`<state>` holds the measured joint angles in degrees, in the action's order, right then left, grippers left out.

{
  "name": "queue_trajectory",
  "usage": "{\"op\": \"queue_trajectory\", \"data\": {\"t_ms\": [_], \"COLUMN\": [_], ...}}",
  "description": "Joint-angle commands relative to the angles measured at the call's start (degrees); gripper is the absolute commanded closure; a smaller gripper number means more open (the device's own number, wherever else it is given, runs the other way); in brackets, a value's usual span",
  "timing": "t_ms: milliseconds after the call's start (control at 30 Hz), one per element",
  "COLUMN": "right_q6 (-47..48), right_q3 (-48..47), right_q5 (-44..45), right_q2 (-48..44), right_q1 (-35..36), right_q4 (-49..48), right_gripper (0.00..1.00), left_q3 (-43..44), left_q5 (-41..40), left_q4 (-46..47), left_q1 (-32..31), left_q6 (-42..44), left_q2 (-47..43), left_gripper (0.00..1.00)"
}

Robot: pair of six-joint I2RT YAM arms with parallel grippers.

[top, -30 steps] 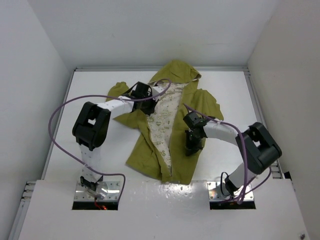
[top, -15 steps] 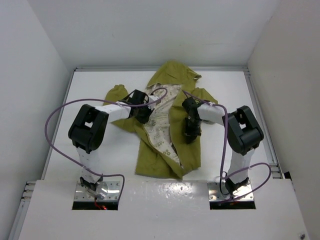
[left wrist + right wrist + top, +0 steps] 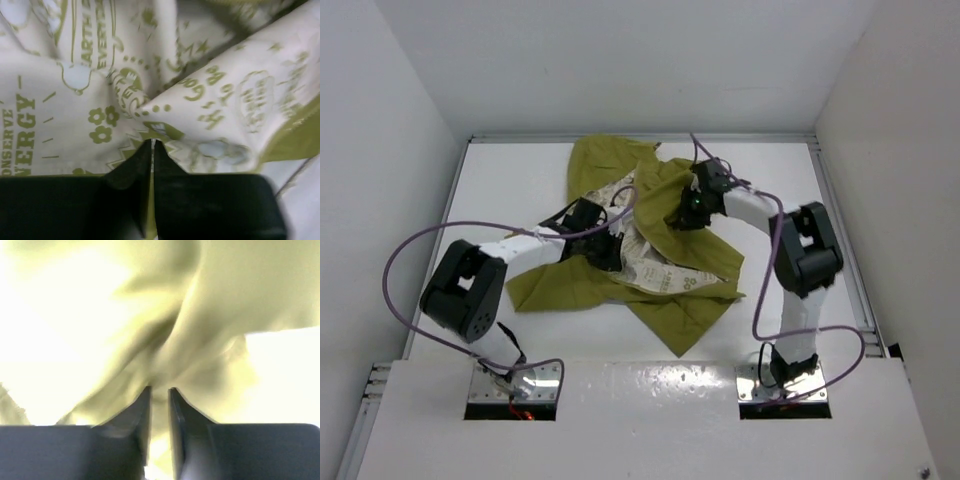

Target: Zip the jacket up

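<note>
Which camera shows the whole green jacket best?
The top camera: the whole crumpled jacket lies on the table. The left wrist camera shows only its printed cream lining, the right wrist only blurry green cloth.

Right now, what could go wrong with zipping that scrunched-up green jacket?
The jacket lies twisted in a heap with its cream lining facing up, so it may be hard to line up for zipping. The left hand and right hand sit right against loose cloth; a pull could bunch it more.
</note>
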<state>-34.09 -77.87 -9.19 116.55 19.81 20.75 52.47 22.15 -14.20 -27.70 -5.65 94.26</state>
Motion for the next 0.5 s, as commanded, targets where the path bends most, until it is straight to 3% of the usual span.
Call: {"op": "queue_trajectory", "data": {"t_ms": [0, 200, 333, 367, 467], "right_q6": [2.35, 3.93, 6.82, 8.93, 14.82], "right_q3": [8.57, 22.73, 29.15, 30.22, 36.62], "right_q5": [-11.34, -30.51, -40.54, -44.38, -44.77], "right_q2": [-14.62, -31.11, -39.01, -39.64, -40.53], "right_q1": [-2.93, -12.86, -24.18, -26.21, -29.82], "right_q4": [-11.16, -5.56, 6.11, 9.10, 16.59], "right_gripper": [0.74, 0.40, 0.30, 0.21, 0.17], "left_q3": [0.35, 2.11, 3.34, 3.34, 2.82], "left_q5": [1.67, 2.19, 4.74, 5.35, 8.42], "left_q4": [4.96, 4.45, 1.99, 1.98, 0.76], "left_q1": [0.28, 0.81, 1.34, 1.34, 1.34], "left_q6": [-5.86, -3.85, -1.56, -1.56, -0.16], "left_q2": [-6.53, -12.61, -14.88, -14.89, -16.21], "left_gripper": [0.85, 0.67, 0.56, 0.53, 0.44]}}
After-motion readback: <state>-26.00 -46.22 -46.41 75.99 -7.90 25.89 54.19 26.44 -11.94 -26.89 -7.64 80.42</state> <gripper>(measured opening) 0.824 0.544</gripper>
